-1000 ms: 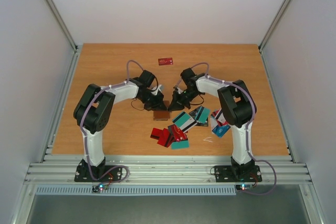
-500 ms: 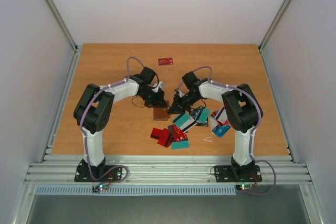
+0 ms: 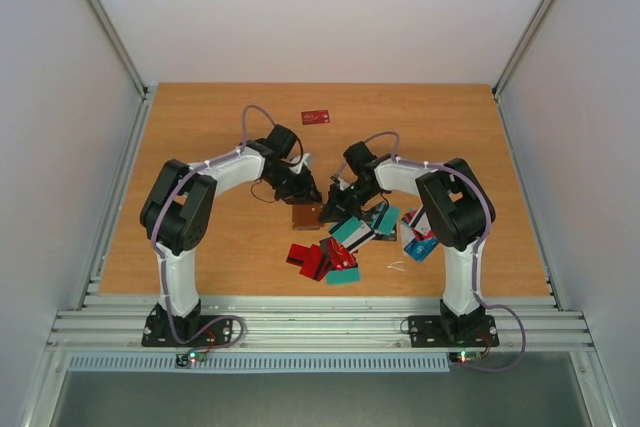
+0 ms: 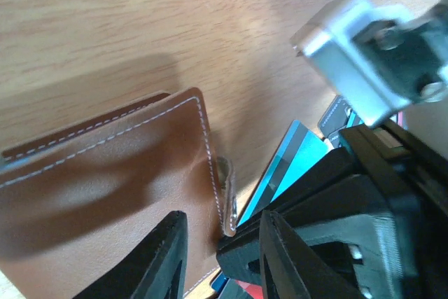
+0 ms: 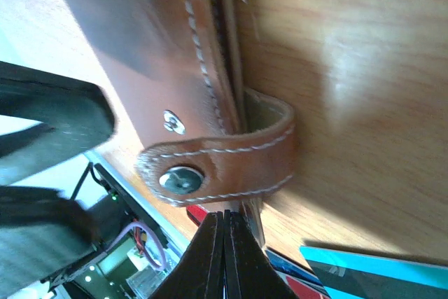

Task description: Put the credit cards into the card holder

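Brown card holder (image 3: 306,215) flat on counter (image 3: 200,147) between the arms, left claw (image 4: 222,236) narrowly parted astride its strap edge, right claw (image 5: 224,225) pinched closed with tips at the snap strap (image 5: 224,152), credit cards (image 3: 345,242) heaped just beside.

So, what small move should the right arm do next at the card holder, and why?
Probably slide the right pincer under the strap and lift it. The strap wraps round the edge of the card holder, the pincer's shut tips sit just beside it, and the left pincer straddles the holder's corner.
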Tool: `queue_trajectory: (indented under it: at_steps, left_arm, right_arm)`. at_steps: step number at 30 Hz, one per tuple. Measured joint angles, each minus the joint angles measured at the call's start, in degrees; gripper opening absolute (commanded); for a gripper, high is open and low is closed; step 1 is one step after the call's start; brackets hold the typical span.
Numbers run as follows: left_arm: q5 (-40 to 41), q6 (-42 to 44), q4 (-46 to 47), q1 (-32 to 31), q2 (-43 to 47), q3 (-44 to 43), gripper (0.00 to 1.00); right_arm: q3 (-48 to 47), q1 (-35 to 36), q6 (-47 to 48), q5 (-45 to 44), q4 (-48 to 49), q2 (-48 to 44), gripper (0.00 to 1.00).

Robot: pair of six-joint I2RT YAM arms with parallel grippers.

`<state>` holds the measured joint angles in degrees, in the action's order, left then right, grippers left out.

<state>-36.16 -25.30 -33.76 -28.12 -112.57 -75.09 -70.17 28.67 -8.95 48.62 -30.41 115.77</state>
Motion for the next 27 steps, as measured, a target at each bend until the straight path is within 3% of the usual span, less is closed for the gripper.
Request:
queue_trajectory:
  at_steps: [27]
  left_arm:
    - [-2.2, 1.8, -1.4, -0.8, -2.3, -2.9, 0.19]
  right_arm:
    - [0.2, 0.0, 1.1, 0.2, -0.9, 1.0, 0.02]
